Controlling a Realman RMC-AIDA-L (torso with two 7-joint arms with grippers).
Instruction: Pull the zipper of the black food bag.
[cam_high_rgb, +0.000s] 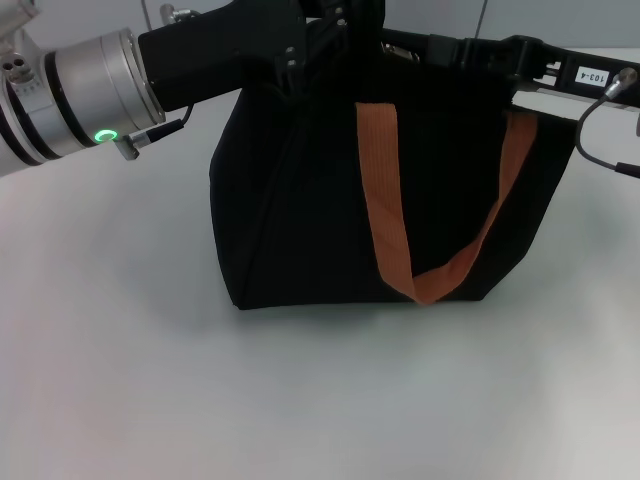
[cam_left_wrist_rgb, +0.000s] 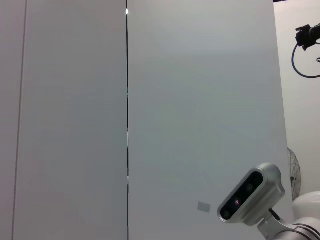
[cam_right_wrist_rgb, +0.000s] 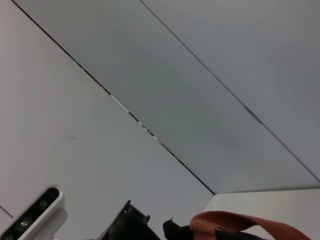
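The black food bag (cam_high_rgb: 300, 220) stands upright in the middle of the table, with one orange handle (cam_high_rgb: 385, 200) hanging in a loop down its front. My left gripper (cam_high_rgb: 318, 35) reaches in from the left and sits over the bag's top edge near its left corner. My right gripper (cam_high_rgb: 440, 48) comes in from the right along the same top edge. Both black gripper bodies blend into the bag's top. The zipper's metal pull shows between them. In the right wrist view, part of an orange handle (cam_right_wrist_rgb: 235, 224) shows.
The bag rests on a pale grey table (cam_high_rgb: 300, 400). A cable (cam_high_rgb: 595, 140) loops off the right arm beside the bag's right corner. Both wrist views face white wall panels, and each shows the other arm's wrist camera (cam_left_wrist_rgb: 250, 196) (cam_right_wrist_rgb: 35, 212).
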